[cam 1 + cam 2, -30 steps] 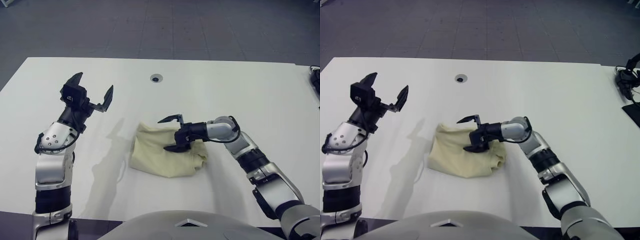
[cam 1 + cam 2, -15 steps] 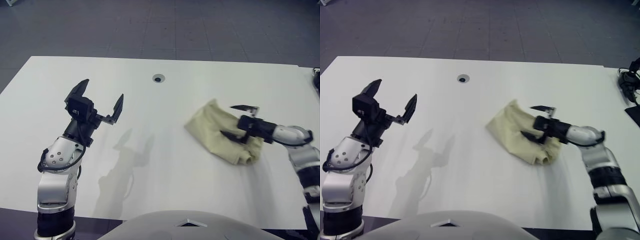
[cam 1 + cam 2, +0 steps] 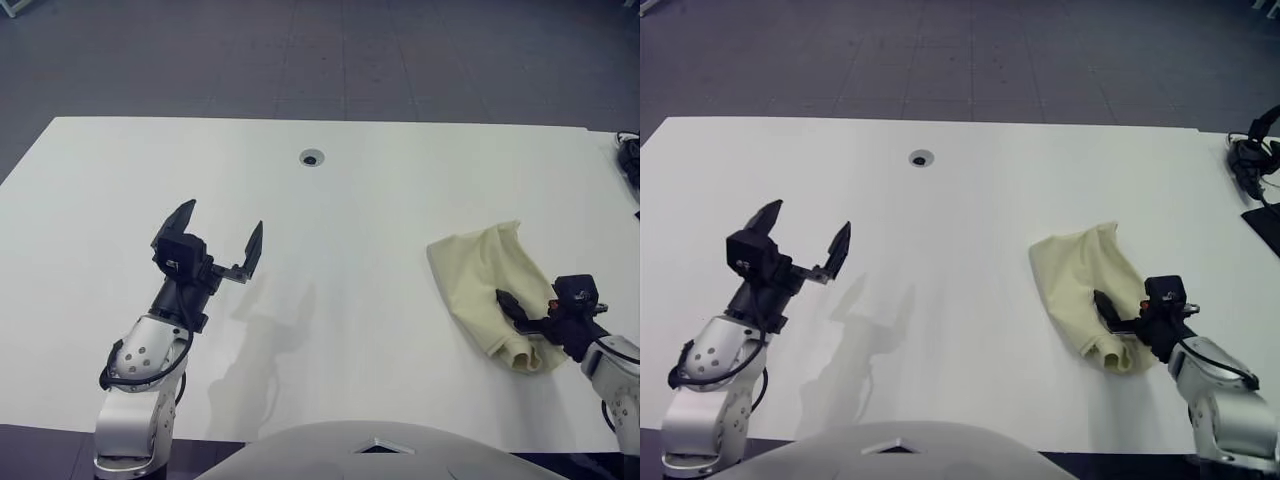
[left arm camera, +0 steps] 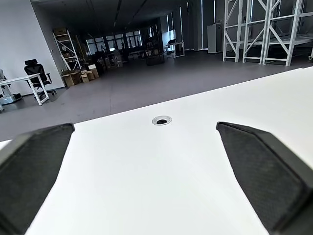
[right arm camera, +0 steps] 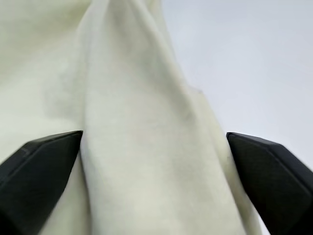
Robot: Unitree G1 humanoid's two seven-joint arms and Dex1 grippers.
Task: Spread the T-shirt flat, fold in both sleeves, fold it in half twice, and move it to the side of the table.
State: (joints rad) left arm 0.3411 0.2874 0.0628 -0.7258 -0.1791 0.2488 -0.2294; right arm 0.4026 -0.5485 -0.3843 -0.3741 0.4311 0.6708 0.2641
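Note:
The pale yellow folded T-shirt lies on the white table toward its right side. My right gripper sits low at the shirt's near edge, open. One dark finger rests on the cloth. In the right wrist view the shirt bunches between the two widely spread fingers. My left gripper is held open above the left part of the table, with nothing between its fingers.
A round cable hole sits at the back middle of the table, also in the left wrist view. Black cables lie at the far right edge. The table goes on well to the right of the shirt.
The shirt and my right gripper have gone from the middle of the table to its right side. My left gripper has come nearer and slightly rightward, still open.

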